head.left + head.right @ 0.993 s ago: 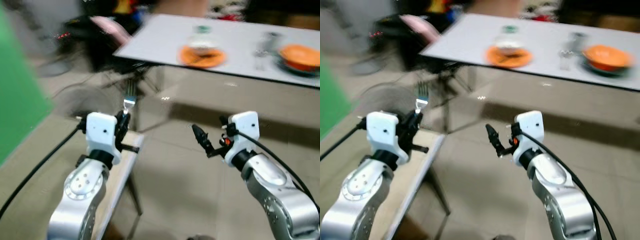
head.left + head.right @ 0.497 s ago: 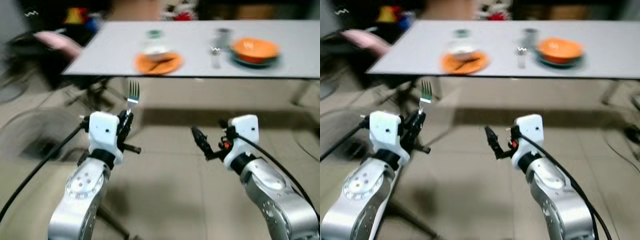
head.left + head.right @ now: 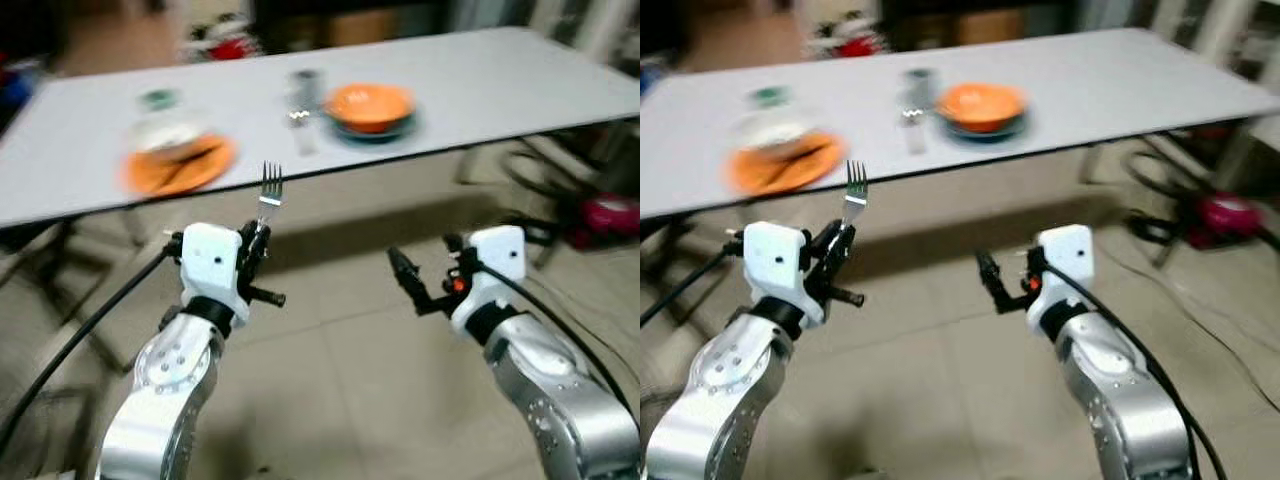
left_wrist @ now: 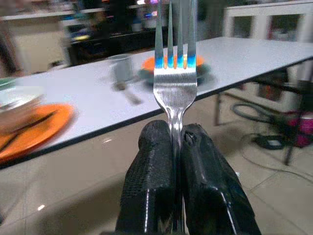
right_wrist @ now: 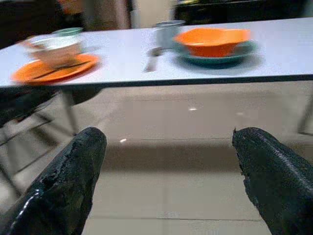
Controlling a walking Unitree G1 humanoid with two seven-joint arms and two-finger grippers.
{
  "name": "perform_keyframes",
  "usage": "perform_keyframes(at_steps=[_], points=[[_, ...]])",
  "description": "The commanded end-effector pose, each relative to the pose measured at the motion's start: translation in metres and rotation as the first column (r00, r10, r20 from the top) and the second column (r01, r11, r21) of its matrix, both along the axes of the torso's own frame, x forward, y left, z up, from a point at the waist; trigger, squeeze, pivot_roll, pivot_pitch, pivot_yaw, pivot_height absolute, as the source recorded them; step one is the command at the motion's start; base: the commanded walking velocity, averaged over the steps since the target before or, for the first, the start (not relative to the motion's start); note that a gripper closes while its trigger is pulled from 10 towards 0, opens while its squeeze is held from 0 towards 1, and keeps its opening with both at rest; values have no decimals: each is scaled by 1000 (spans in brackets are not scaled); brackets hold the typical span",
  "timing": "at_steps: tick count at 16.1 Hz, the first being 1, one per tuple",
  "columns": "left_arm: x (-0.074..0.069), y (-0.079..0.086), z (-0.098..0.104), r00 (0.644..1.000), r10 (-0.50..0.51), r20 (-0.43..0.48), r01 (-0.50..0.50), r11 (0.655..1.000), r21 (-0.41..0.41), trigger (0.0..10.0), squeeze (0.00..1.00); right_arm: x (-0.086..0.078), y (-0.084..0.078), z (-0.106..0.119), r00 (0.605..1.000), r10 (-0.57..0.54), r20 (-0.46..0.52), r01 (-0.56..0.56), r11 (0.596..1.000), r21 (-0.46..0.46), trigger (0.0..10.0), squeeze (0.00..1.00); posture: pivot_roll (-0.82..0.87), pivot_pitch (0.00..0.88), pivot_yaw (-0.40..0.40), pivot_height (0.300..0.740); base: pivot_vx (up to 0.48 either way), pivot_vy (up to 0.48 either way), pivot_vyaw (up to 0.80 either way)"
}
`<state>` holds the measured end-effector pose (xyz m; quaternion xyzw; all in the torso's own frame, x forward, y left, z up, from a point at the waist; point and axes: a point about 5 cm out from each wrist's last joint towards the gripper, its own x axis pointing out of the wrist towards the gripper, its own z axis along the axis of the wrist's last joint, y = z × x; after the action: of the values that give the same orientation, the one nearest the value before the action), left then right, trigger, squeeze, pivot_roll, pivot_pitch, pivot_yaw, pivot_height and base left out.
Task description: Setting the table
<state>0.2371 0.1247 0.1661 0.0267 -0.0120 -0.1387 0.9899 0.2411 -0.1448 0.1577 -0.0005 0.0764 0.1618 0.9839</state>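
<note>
You are carrying the fork (image 4: 175,83) upright, pinched in the left tool (image 3: 252,245), short of the bench (image 3: 480,90); the right tool (image 5: 166,171) is hanging spread and empty. A jolt while walking could be loosening that thin handle.

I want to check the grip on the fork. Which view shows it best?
The left wrist view: the fork fills the frame upright, its handle pinched between the left gripper's fingers. Both eye views show it small, tines up, against the table edge.
</note>
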Motion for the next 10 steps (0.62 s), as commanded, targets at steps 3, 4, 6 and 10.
perform_keyframes(at_steps=[3,4,6,10], points=[[2,-9,8,999,-39,32,40,999,-14,10000,0,5,-7,7,1000,-23,4,23,999,42,10000,0,-88,25,72,740,329,0,0],[3,-9,9,999,-39,34,40,999,-17,10000,0,6,-7,8,1000,-22,5,22,999,42,10000,0,-88,25,71,740,334,0,0],[3,-8,9,999,-38,32,39,999,-15,10000,0,7,-8,8,1000,-21,9,21,999,38,10000,0,-88,25,72,740,336,0,0],[6,-7,9,999,-31,31,32,999,-21,10000,0,9,-9,12,1000,-22,17,21,999,38,10000,0,-92,25,76,740,366,0,0]])
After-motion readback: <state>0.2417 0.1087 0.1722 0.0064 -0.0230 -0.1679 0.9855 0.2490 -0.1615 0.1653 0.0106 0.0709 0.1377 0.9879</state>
